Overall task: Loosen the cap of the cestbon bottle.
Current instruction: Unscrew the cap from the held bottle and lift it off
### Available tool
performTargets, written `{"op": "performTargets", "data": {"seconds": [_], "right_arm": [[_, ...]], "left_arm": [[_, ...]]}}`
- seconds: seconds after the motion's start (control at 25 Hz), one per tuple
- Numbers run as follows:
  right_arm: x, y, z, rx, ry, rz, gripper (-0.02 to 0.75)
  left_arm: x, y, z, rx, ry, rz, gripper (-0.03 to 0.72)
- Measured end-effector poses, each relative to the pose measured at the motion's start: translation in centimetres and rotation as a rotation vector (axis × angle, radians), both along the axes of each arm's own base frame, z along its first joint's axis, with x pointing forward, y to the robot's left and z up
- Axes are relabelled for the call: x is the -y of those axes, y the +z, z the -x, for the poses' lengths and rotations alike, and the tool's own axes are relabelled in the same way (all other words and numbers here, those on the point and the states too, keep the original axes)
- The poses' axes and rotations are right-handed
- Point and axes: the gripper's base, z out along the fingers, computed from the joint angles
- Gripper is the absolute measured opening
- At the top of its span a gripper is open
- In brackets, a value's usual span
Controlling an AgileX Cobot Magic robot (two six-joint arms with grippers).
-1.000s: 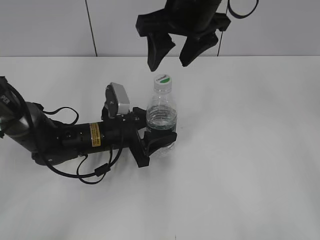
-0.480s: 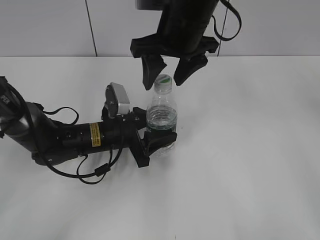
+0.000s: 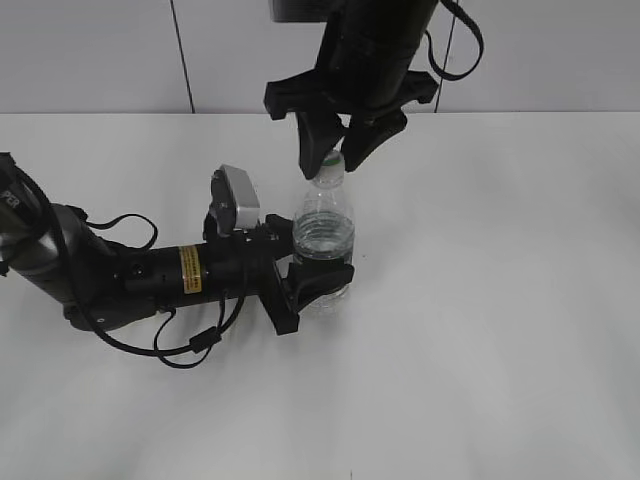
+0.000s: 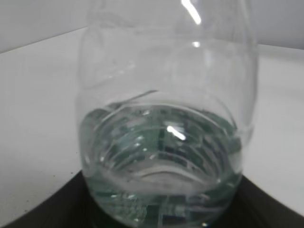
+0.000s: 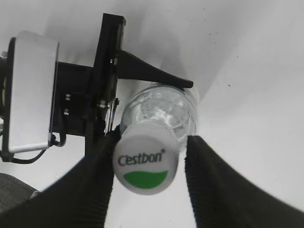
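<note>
Exterior view: small clear plastic cestbon bottle (image 3: 323,240) is standing upright, white round cap (image 3: 330,163) pointing up, left gripper (image 3: 318,281) clamping its base, right gripper (image 3: 337,155) jaws straddling the cap, contact unclear.

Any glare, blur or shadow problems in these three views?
Left wrist view: the cestbon bottle fills the frame, soft-focused, with bright glints on the plastic. Right wrist view: the cap print is sharp, the finger edges blurred. Exterior view: even lighting, soft shadows, white table nearly washed out.
</note>
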Motion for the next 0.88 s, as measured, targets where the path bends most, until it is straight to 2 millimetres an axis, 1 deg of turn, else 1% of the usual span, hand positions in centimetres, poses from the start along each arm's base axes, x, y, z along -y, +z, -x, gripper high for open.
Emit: {"op": "performTargets", "data": {"seconds": [0.08,0.12,0.32,0.56,0.8,0.88], "right_arm": [[-0.01,0.00,0.00,0.004,0.014,0.001,0.307],[-0.01,0.00,0.00,0.006,0.021,0.001,0.300],[-0.03,0.01,0.02,0.030,0.104,0.007,0.300],[-0.07,0.02,0.05,0.103,0.347,0.027,0.300],[-0.03,0.01,0.02,0.163,0.531,0.050,0.300],[-0.01,0.05,0.01,0.194,0.624,0.062,0.298]], "left_arm": [[0.00,0.00,-0.01,0.000,0.001,0.000,0.415],[0.00,0.00,-0.01,0.000,0.001,0.000,0.415],[0.00,0.00,-0.01,0.001,0.001,0.000,0.415],[0.00,0.00,-0.01,0.002,0.000,-0.001,0.415],[0.00,0.00,0.00,0.003,-0.001,-0.001,0.415],[0.00,-0.01,0.00,0.003,0.000,-0.002,0.415]]}}
